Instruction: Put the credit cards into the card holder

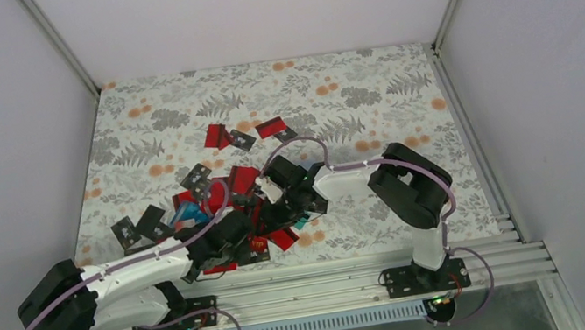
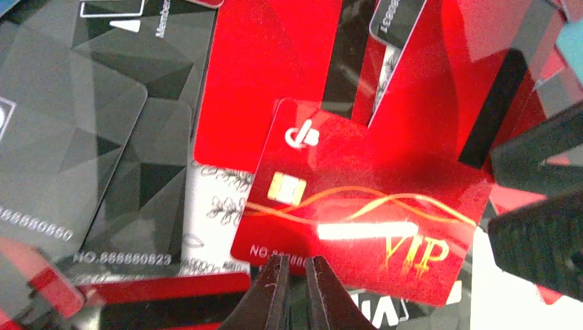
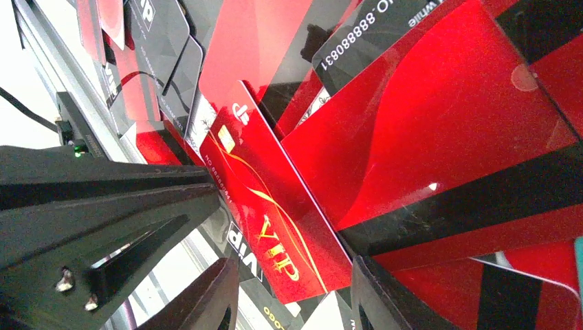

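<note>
A: Left gripper (image 2: 297, 289)?
B: Fingers were almost shut, tips at the red VIP card's (image 2: 364, 213) long edge. Couldn't tell if it was gripped.
A: Card's axis?
B: It ran gripper to gripper, in the credit cards (image 1: 223, 198) pile near the front of the table (image 1: 367, 100).
A: Right gripper (image 3: 292, 302)?
B: Open, straddling the VIP end. Cards beneath were mostly covered.

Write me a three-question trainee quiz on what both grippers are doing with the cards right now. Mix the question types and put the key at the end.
1. True or false: the left gripper is shut on the edge of the red VIP card.
2. Pick one. The right gripper is: A) shut on a black card; B) open, by one end of the VIP card; C) out of every view.
3. Short answer: which word stands in gold letters on the held card?

Key: 1 true; 2 B; 3 VIP.
</note>
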Available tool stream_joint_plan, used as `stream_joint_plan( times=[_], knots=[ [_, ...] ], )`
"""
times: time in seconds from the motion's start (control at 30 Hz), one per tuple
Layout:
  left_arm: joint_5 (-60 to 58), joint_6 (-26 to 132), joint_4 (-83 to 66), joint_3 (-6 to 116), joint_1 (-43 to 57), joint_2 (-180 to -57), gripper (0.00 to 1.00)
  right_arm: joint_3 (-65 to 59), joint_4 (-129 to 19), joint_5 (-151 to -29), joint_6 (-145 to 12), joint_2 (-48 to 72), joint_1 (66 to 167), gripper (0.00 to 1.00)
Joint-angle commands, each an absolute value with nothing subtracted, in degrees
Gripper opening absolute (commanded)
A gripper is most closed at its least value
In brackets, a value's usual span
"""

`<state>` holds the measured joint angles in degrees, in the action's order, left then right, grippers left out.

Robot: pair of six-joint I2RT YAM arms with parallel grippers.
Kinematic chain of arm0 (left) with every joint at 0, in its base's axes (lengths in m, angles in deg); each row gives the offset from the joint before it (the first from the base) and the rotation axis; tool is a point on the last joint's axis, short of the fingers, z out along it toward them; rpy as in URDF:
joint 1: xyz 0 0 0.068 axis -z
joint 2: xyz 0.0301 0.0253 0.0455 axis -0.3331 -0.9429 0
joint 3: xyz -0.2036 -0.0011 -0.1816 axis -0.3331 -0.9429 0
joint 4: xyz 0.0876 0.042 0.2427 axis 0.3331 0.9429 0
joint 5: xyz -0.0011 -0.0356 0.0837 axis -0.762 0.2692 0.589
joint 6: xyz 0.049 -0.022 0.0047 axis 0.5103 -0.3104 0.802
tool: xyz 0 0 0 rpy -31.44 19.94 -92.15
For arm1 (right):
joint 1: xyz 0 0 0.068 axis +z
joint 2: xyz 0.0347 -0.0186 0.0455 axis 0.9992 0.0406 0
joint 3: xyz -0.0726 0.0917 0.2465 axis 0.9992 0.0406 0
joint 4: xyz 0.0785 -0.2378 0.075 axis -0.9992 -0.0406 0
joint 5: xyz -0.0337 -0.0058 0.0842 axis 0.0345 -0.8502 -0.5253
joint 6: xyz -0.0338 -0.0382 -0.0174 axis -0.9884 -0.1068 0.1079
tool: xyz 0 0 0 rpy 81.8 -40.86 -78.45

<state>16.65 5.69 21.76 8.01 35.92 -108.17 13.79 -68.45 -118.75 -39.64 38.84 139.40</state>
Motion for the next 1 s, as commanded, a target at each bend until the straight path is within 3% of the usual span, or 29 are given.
stream_joint_plan(
  times=[0.0, 0.5, 0.97],
  knots=[
    [19.12, 3.72, 30.67, 11.73, 37.97, -106.64, 0.1, 12.99, -71.23, -115.82, -39.17, 41.14, 140.5, 0.44],
    [20.89, 0.87, 27.51, 7.97, 38.25, -111.3, 0.11, 13.36, -70.77, -118.93, -39.58, 41.92, 141.22, 0.44],
    [19.2, 1.52, 22.89, 5.69, 38.29, -112.81, 0.1, 14.9, -64.97, -133.57, -38.56, 39.97, 142.37, 0.45]
  ],
)
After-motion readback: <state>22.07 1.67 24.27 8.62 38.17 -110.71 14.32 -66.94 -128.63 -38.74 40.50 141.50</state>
